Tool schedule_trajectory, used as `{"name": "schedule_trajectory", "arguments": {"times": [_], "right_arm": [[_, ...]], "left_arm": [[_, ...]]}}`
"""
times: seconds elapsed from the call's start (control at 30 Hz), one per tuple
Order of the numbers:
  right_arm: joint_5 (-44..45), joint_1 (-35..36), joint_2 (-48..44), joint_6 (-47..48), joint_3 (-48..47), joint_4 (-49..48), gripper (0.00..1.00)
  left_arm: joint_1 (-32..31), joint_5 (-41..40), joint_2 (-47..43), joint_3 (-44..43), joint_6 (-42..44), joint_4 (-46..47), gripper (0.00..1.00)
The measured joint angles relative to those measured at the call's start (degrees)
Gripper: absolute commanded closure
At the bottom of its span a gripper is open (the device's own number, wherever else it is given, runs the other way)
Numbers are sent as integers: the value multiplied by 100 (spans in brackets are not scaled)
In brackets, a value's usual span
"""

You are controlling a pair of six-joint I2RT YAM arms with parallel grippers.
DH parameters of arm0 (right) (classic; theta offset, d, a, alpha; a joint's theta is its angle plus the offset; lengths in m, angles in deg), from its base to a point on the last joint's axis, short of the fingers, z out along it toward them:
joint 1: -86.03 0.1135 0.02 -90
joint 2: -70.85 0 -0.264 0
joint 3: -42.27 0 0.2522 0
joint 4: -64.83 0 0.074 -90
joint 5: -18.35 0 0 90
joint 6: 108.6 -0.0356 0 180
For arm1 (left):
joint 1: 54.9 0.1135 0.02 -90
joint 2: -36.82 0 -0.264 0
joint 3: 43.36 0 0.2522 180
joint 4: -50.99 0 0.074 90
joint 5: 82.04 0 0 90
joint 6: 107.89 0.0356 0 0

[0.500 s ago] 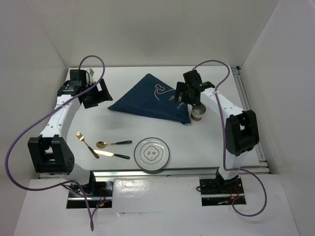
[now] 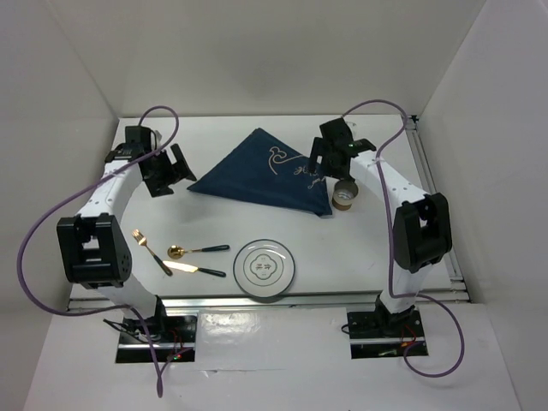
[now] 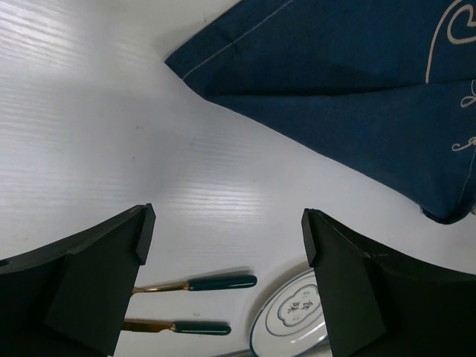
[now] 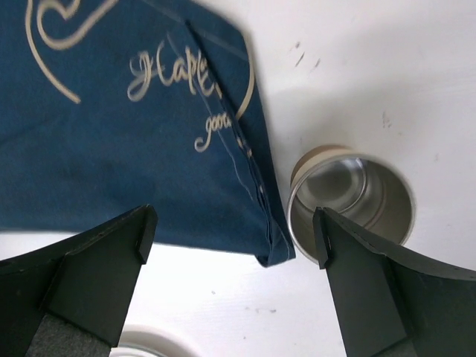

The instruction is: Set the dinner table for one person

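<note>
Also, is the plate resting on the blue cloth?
No, the plate lies on the bare white table, nearer the arm bases and apart from the blue cloth.

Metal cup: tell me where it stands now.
In the top view the metal cup stands upright on the right side of the dinner table, just off the near right corner of the blue cloth.

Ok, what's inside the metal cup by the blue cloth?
Only bare shiny metal shows inside the cup; nothing seen in it. Part of its rim is hidden behind a finger of the right gripper.
</note>
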Motion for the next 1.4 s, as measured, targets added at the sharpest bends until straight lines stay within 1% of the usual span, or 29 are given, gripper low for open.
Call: {"name": "schedule_trajectory", "arguments": {"times": [0.07,0.17,0.2,0.23,0.37,0.53,0.57,0.6,0.7,0.73,0.97,1.0,1.03,1.07,1.17,1.2,1.3,1.33,1.37,1.4], "right_arm": [[-166,0,-92,37,234,-63,0],[-579,0,-352,149,654,-155,0],[-726,2,-437,173,745,-181,0],[-846,9,-520,203,817,-227,0],[-1167,13,-739,289,887,-420,0],[-1244,50,-841,367,887,-485,0],[-1248,57,-846,376,887,-485,0],[-1246,61,-846,391,890,-483,0],[-1239,61,-846,413,890,-479,0],[-1228,61,-846,415,890,-479,0],[-1176,96,-846,457,909,-474,0],[-1176,101,-846,457,909,-472,0],[-1176,105,-846,459,909,-472,0],[-1174,105,-846,457,909,-472,0],[-1172,105,-833,457,909,-472,0],[-1174,105,-820,457,909,-472,0],[-1161,116,-728,459,894,-468,0],[-1161,127,-658,459,855,-455,0],[-1154,138,-584,459,796,-448,0],[-1137,146,-494,459,704,-411,0]], "left_arm": [[0,133,260,-175,-50,-92,0],[-22,179,918,-610,-254,-195,2],[-33,175,1099,-673,-306,-181,6],[-35,173,1235,-680,-409,-179,7],[-79,120,1523,-680,-789,-267,7],[-96,111,1961,-831,-1224,-236,8],[-98,111,2098,-885,-1329,-210,10],[-98,109,2149,-907,-1386,-195,15],[-98,111,2540,-1071,-1639,-116,21],[-98,151,2608,-1106,-1718,-105,22],[-98,203,2647,-1121,-2085,205,22],[-98,208,2649,-1121,-2103,258,24],[-98,208,2651,-1121,-2120,297,24],[-94,208,2653,-1121,-2149,334,20],[-81,203,2658,-1121,-2243,391,20],[-74,203,2658,-1121,-2247,400,21],[-22,208,2712,-1163,-2312,393,54],[4,216,2765,-1209,-2328,393,78],[33,229,2835,-1252,-2350,398,89],[55,251,2900,-1287,-2332,407,98]]}}
